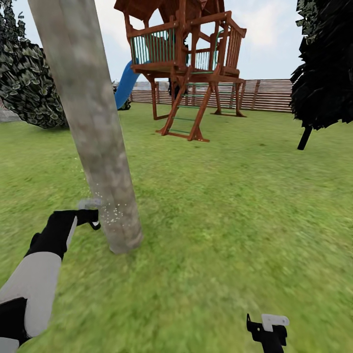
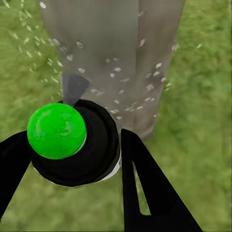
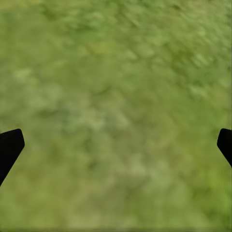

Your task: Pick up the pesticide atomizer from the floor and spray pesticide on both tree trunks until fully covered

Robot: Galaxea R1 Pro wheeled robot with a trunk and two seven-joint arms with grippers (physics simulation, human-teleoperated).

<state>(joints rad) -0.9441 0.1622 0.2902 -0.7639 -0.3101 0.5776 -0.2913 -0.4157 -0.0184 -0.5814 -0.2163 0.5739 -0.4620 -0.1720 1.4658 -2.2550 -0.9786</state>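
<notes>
In the head view, your left gripper [image 1: 89, 215] sits low beside the tree trunk [image 1: 93, 122], close to its base. The trunk is a pale grey-tan mottled column, leaning in the picture and narrowing toward the lawn [image 1: 220, 206]. Whitish specks of pesticide [image 1: 113, 212] dot the bark and the air just in front of the gripper. The spray bottle itself is hard to make out from here; a small pale shape sits on top of the gripper. Behind the trunk stand a wooden play tower [image 1: 189, 63] with a ladder and a blue slide [image 1: 126, 83], a slat fence [image 1: 264, 94], a leafy bush [image 1: 27, 83] at the left and a near-black tree [image 1: 326, 63] at the right. Your right gripper [image 1: 268, 327] hangs low over bare grass, well apart from the trunk.

In the left wrist view, the spray bottle [image 2: 92, 145] is a dark, near-black round body capped by a bright green ball, with a grey nozzle pointing at the trunk [image 2: 121, 53]. The black fingers [image 2: 145, 183] press against it on either side, so the jaws are clamped on the bottle. White pesticide specks [image 2: 116, 75] are scattered over the bark and drift over the grass beside it. No writing or label can be read on the bottle.

In the right wrist view, the two dark fingertips [image 3: 9, 147] stand far apart at the edges, jaws wide, with blurred grass [image 3: 116, 106] between them.
</notes>
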